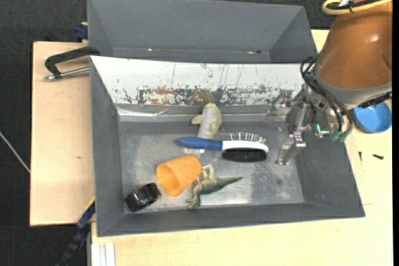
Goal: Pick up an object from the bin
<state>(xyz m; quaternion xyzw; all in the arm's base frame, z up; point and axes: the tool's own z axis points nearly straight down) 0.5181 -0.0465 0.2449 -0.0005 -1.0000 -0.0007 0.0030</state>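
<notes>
Five small things lie in the bin (187,28); nearest the gripper (289,149) is a blue-handled brush (232,147), its bristled head just beside it on the view's left (not touching). Whether the gripper is parted or closed, I cannot tell.

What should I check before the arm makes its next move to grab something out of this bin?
1. Gripper within the bin, over bare floor at its right side: ok.
2. Something close by to take: ok. The brush lies just left of the gripper, head toward it, apart from it.
3. Brush head free of neighbours: ok.
4. Brush handle free of the pale yellow thing behind it: cannot tell.
5. Orange cup easy to take alone: not ok. The green toy dinosaur lies against it.
6. Gripper's room from the right wall: cannot tell.
</notes>
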